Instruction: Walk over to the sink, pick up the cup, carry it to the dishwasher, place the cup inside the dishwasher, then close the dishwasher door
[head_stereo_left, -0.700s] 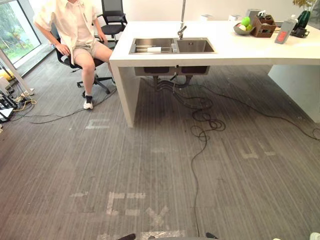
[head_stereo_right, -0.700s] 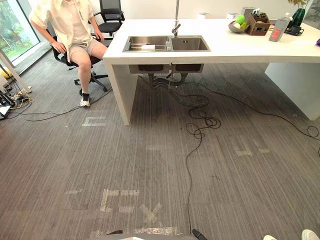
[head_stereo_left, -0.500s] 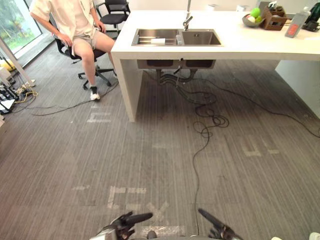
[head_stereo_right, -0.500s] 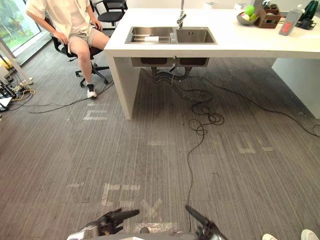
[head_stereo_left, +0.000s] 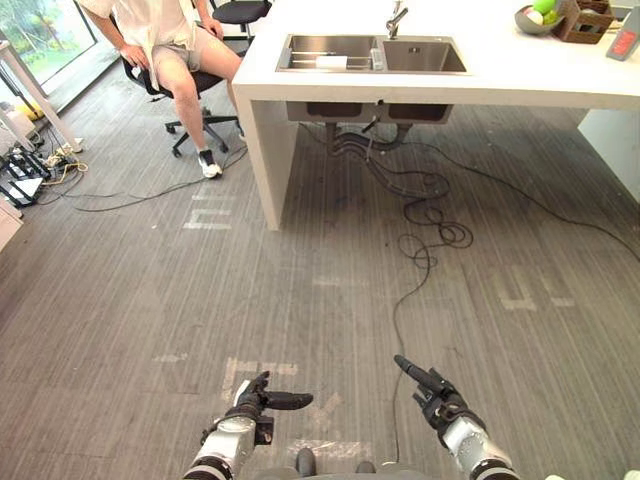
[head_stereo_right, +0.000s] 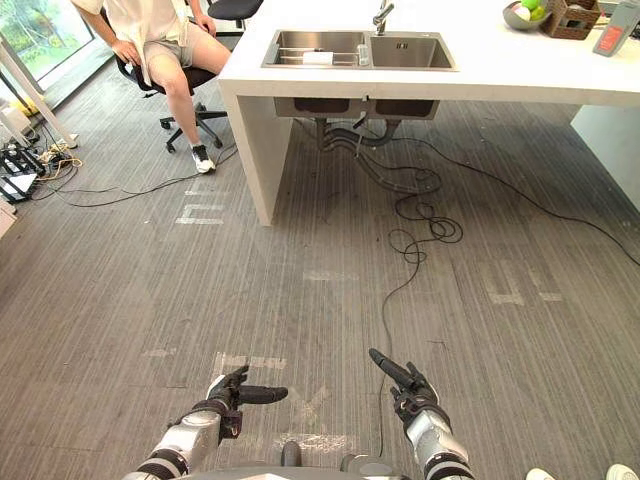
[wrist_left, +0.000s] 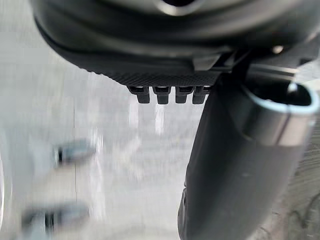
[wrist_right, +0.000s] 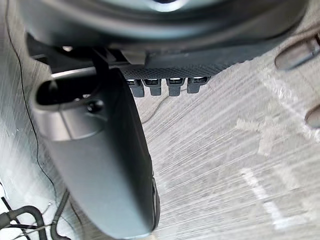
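One counter (head_stereo_left: 520, 62), top of frame. One sink (head_stereo_left: 425, 57), two basins, one tap (head_stereo_left: 397, 15). One seated person (head_stereo_left: 160, 25), upper left. Two office chairs (head_stereo_left: 240, 10). One fruit bowl (head_stereo_left: 530, 25), upper right. Two hands at bottom: left hand (head_stereo_left: 255, 398), right hand (head_stereo_left: 432, 392).

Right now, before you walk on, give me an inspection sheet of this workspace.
Surface: white counter far ahead; grey floor with tape marks.
Job's things: sink with two basins; a white object in the left one, too small to identify.
Clutter: fruit bowl and brown box on the counter's right end.
Hands: left hand and right hand open, empty, low over the floor.
Cables: black cables below the sink.
Surroundings: person seated left of the counter.
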